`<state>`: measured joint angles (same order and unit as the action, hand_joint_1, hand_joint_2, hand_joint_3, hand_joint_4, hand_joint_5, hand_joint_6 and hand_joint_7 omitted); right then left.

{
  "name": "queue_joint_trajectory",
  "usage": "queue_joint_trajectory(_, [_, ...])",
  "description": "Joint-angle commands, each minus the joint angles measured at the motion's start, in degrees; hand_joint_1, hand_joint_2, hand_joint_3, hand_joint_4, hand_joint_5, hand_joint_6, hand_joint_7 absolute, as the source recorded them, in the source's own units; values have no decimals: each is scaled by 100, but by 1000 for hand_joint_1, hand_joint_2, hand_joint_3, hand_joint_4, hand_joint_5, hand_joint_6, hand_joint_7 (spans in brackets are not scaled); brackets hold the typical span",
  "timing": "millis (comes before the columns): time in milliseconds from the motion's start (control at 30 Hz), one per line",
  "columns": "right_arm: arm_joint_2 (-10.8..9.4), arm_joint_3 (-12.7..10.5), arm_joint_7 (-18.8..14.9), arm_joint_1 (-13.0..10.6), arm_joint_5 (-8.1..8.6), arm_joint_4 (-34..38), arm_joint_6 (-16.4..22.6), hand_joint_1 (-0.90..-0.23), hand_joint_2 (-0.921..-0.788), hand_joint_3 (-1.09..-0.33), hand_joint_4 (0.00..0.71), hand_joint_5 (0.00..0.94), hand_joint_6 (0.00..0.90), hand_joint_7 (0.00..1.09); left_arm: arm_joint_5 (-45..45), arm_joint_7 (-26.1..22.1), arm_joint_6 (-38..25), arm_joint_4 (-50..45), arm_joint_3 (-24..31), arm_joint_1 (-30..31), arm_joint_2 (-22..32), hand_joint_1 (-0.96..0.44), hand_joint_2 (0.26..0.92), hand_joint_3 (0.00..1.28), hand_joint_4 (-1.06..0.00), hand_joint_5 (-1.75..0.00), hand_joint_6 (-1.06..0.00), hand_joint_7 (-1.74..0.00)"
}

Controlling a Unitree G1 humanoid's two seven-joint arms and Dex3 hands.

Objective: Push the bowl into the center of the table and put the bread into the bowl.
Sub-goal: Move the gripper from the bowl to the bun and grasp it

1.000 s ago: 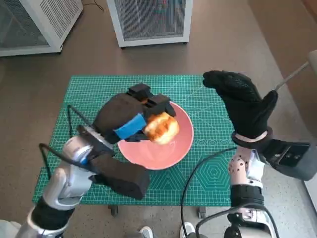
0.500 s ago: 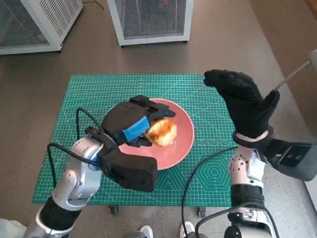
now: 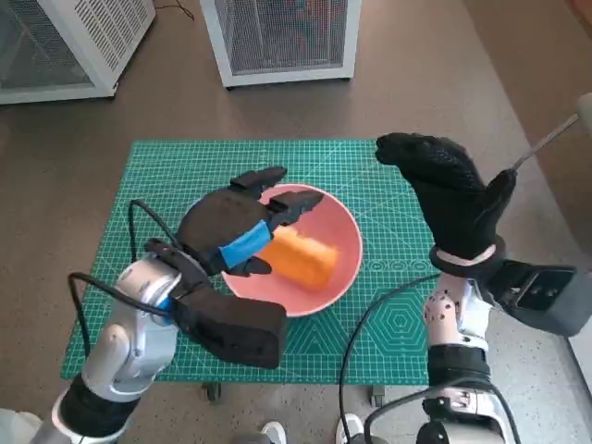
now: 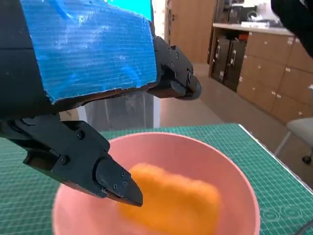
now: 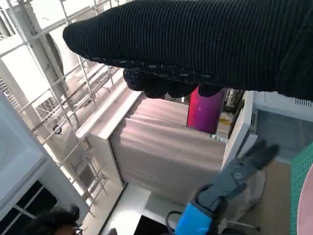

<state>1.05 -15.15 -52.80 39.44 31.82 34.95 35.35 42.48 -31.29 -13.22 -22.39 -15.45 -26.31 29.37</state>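
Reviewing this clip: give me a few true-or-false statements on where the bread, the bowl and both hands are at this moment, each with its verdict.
1. The bread lies inside the pink bowl. True.
2. The left hand grips the bread. False: its fingers are spread above the bowl, holding nothing.
3. The right hand rests on the bowl's rim. False: it is raised to the side, clear of the bowl.
4. The bowl stands on the green mat. True.
5. The bowl is tipped on its side. False: it sits upright.

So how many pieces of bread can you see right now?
1. The bread lies inside the pink bowl, just under the left robot hand, which is open above it. Nothing suggests another piece, though that hand hides part of the bowl.
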Motion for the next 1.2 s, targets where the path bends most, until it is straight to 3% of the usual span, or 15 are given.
queue_joint_trajectory(33, [-43,24,-57,-92,71,27,-87,-559,-921,-582,225,2,360,1,-167,-220,-122,-551,434,266,194,-147,751,0,-135,-1,-336,-1])
queue_joint_trajectory(267, [-77,46,-55,-150,86,-78,-125,-558,-921,-582,226,2,360,1,-371,-602,-449,-1442,1271,815,501,-128,747,0,-136,-1,-341,-4])
queue_joint_trajectory(700, [-115,66,-8,-211,96,-182,-202,-560,-921,-582,226,1,360,1,-911,-1625,-1258,-2893,3410,2169,1166,-80,744,0,-147,-4,-346,-5])
queue_joint_trajectory(933, [-157,59,-7,-169,70,-63,-151,-559,-921,-580,224,0,358,0,-889,-1998,-1727,-3285,3742,2699,1330,-38,740,0,-181,-16,-352,-6])
queue_joint_trajectory(1200, [-189,53,-49,-77,78,102,-145,-558,-921,-572,222,0,357,0,-732,-2084,-2171,-3467,3591,3146,1321,-14,734,0,-239,-22,-381,-15])
